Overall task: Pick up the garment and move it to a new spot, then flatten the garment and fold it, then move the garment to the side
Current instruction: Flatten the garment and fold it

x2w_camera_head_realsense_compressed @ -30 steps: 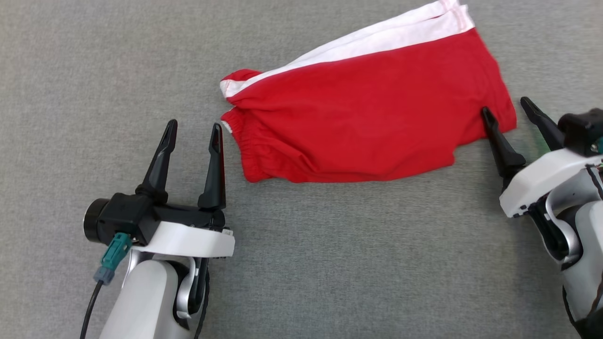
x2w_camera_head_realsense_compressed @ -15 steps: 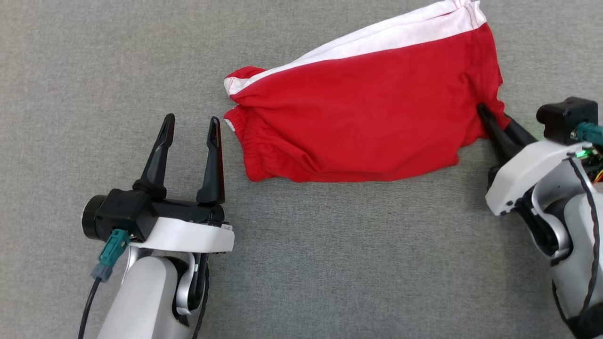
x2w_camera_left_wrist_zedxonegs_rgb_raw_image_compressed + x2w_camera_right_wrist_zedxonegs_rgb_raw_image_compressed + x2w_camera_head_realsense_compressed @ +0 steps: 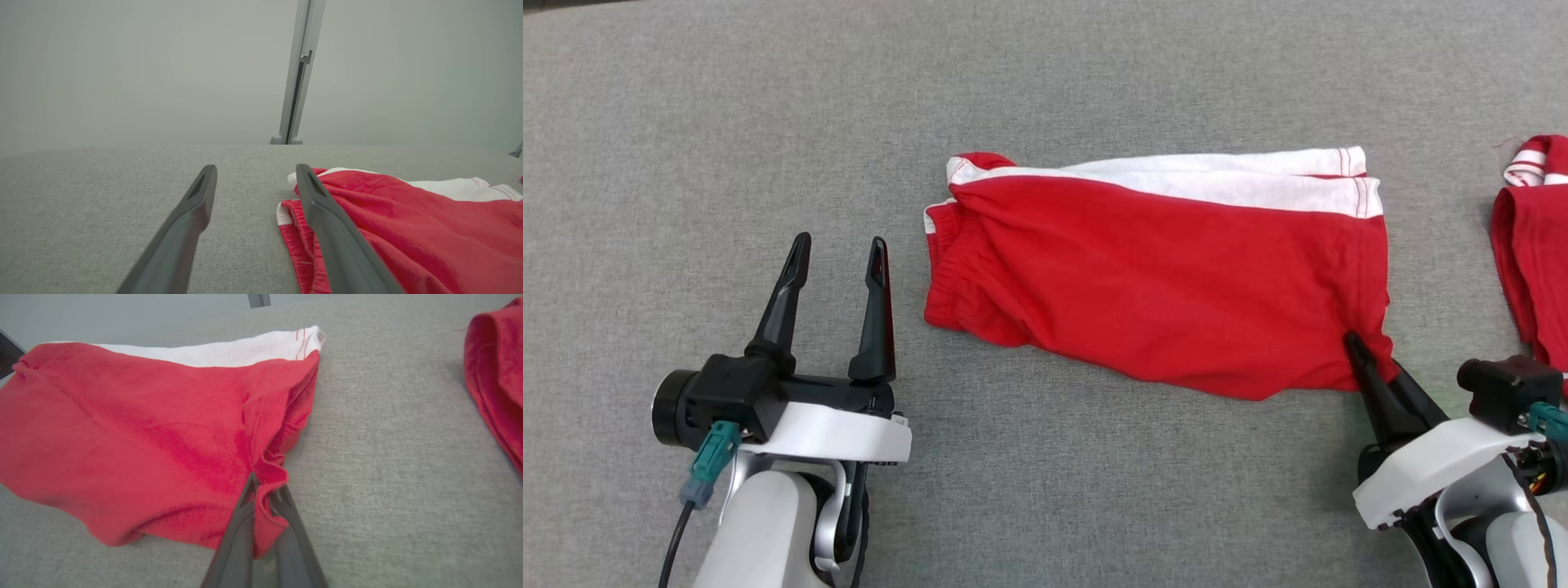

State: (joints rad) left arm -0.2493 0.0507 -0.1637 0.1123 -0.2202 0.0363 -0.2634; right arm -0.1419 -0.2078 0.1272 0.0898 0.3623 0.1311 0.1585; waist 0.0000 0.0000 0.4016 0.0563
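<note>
The red shorts [image 3: 1160,278] lay spread on the grey cloth-covered table [image 3: 1094,490], near the middle of the head view. The gathered waistband [image 3: 935,269] pointed toward the robot's left and the leg hems toward its right. A white stripe [image 3: 1217,175] ran along the far edge, from the waistband to the hem. Most of the fabric lay flat, with soft creases near the waistband and along the near edge.

The right gripper [image 3: 1360,351] had its two dark fingers drawn together, clamped on the near right corner of the shorts. In the right wrist view the hem bunched into a small ridge right at the fingertips, with red cloth pinched between them.

The left gripper [image 3: 840,239] sat off the waistband end of the shorts with its fingers apart and nothing between them. In the head view its right finger stood just beside the waistband, with a strip of bare table between. In the left wrist view that finger overlapped the waistband's edge, so whether it touched the cloth could not be told.

A second red garment [image 3: 1531,245] with a white-striped edge lay at the far right of the table, apart from the shorts. Beyond the table's far edge stood an upright metal post [image 3: 298,69] against a pale wall [image 3: 122,73].
</note>
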